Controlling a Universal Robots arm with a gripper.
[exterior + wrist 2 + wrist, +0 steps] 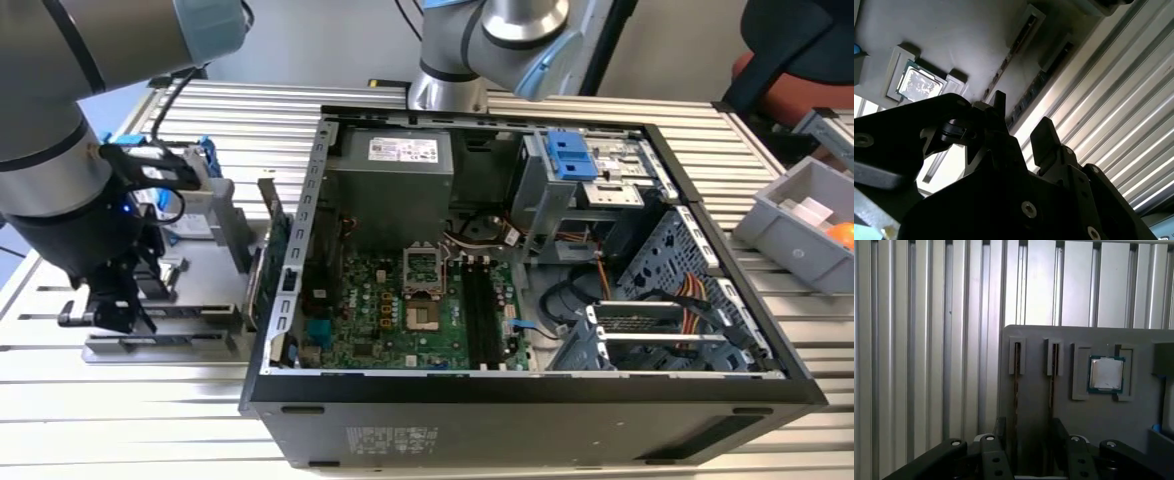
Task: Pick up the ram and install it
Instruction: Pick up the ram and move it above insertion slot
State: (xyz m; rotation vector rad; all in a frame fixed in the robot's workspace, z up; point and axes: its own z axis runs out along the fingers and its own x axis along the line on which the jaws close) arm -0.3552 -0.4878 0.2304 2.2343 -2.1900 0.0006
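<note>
Beside PC case [534, 415], exterior view's left: grey holder tray [200, 345] on ribbed metal table [134, 430]
gripper [1029, 432]: low over tray, fingers spread, grasping nothing
ram [1016, 385]: edge-on in slot nearest tray edge, between the spread fingers; contact unclear
second ram stick [1052, 380]: next slot, just beside
CPU [1106, 374]: flat in tray pocket, near both sticks
</note>
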